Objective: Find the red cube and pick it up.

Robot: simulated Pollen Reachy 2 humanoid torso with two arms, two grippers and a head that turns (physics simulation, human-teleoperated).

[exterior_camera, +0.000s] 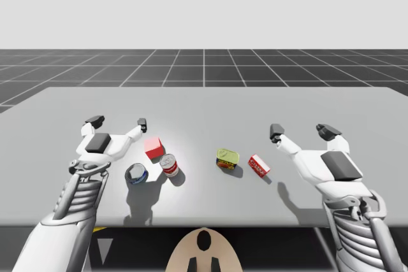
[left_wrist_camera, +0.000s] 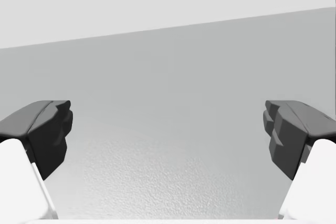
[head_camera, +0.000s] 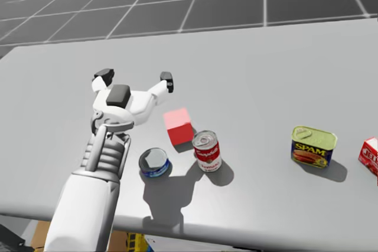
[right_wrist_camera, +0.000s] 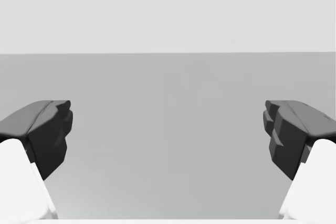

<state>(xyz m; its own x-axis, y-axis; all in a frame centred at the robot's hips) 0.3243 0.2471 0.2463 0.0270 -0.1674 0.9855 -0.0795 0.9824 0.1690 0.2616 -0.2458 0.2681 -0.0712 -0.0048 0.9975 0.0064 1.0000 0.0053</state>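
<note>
Fingers of left gripper (exterior_camera: 118,121) spread wide, nothing btw. them, over bench (exterior_camera: 255,103). Red cube (exterior_camera: 153,147) on bench just beside left gripper, outside its fingers; red-white can (exterior_camera: 169,165) just beside cube. Right gripper (exterior_camera: 302,132) fingers spread too, well apart from cube.

Lettering stands on three things on the table (head_camera: 266,75): script on the red upper band of the red-and-white round can (head_camera: 207,150), yellow block letters on the blue rectangular tin (head_camera: 313,146), print on the small red box (head_camera: 369,154)
</note>
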